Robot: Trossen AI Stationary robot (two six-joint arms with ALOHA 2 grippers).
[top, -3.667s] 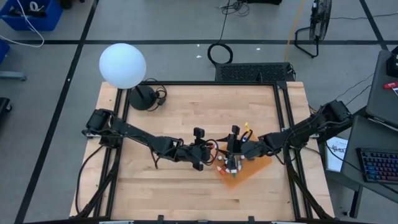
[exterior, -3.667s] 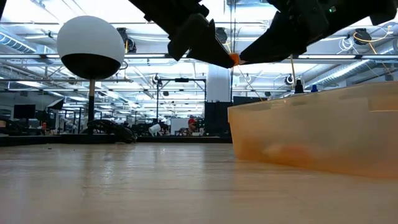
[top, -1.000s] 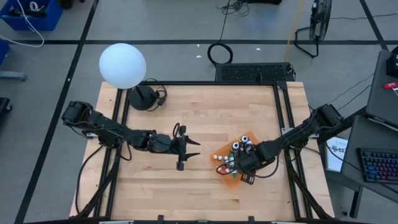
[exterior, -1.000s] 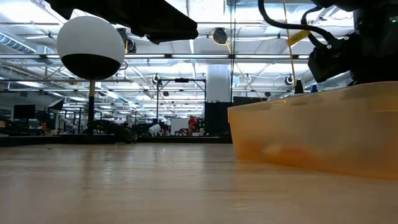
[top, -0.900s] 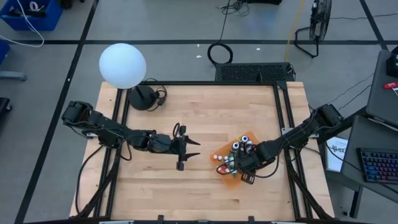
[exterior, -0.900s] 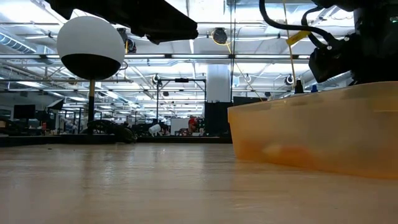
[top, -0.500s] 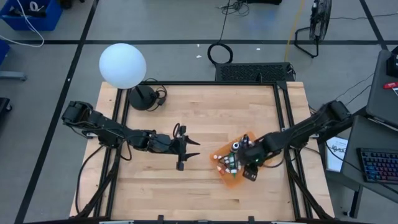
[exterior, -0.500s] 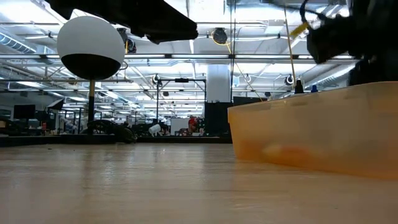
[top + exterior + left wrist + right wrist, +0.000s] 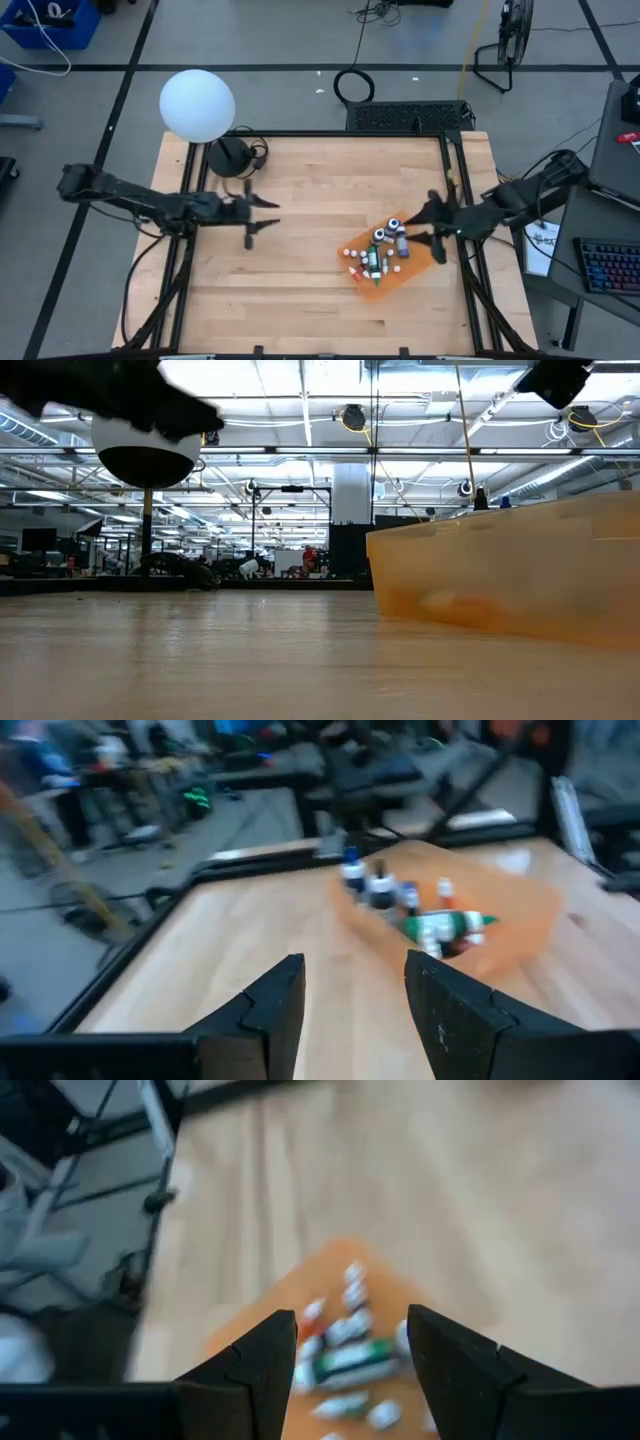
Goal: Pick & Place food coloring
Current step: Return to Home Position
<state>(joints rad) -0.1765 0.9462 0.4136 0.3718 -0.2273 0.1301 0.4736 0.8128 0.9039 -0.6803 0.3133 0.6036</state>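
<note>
Left hand (image 9: 260, 221) and right hand (image 9: 433, 228) spread apart; food coloring (image 9: 378, 257), blurred, seemingly lies in orange bin (image 9: 413, 270).

The left arm (image 9: 150, 200) reaches in from the left edge of the table (image 9: 330, 180), stretched long and low, almost in one straight line. The left gripper (image 9: 257, 220) is over the left half of the table, with its two fingers (image 9: 268, 1010) partly apart and holding nothing. The right arm (image 9: 510, 200) comes in from the right edge, bent at the elbow near the frame. The right gripper (image 9: 434, 227) hangs close to the right side, and its fingers (image 9: 455, 1365) are also partly apart and hold nothing. The two grippers are well apart from each other.
</note>
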